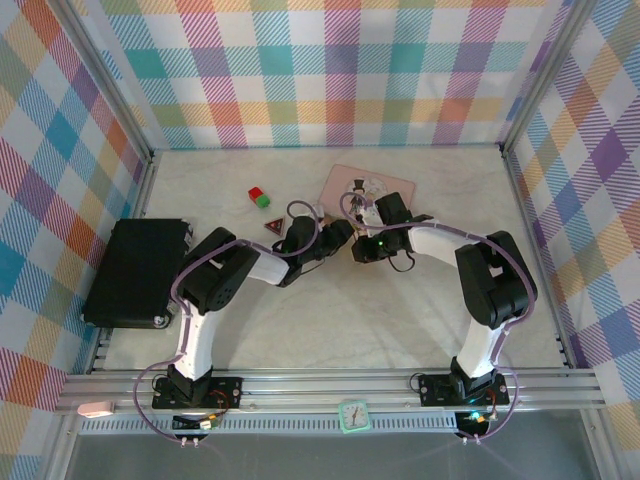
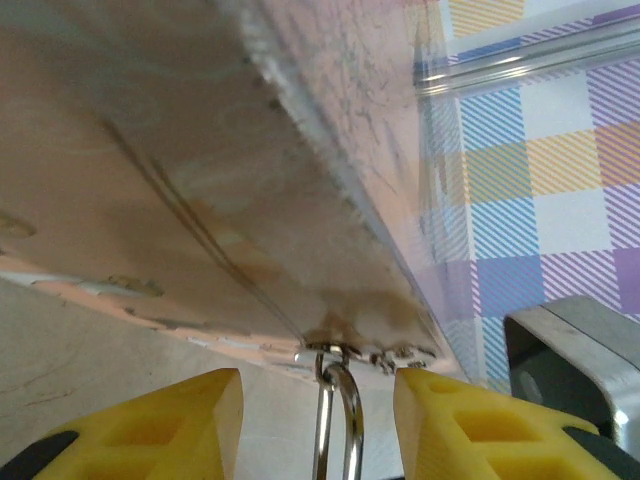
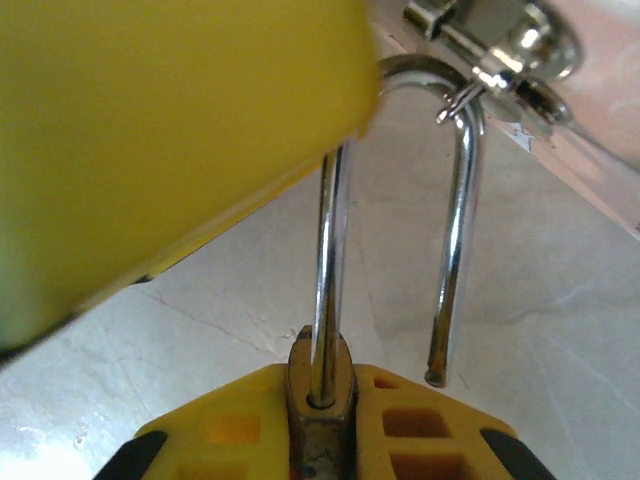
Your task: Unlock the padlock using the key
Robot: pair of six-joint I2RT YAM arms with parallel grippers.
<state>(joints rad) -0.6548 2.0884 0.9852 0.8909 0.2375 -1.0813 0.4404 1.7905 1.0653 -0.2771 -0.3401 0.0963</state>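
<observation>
- The desk (image 1: 400, 320) is carrying the pink tin (image 1: 400, 186) near the middle of its far edge.
- The left tool (image 2: 318, 385) is standing released, its fingers (image 2: 160, 430) straddling the shackle (image 3: 455, 240) at the tin's near edge.
- The right tool (image 3: 320, 390) is clenching the padlock (image 3: 320, 365) body.
- The shackle is hanging through the tin's clasp (image 3: 500, 50), one leg's end sitting free of the body.

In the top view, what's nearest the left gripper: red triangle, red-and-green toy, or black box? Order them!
1. Red triangle, just left of the left gripper.
2. Red-and-green toy, farther back left.
3. Black box, far left.
</observation>
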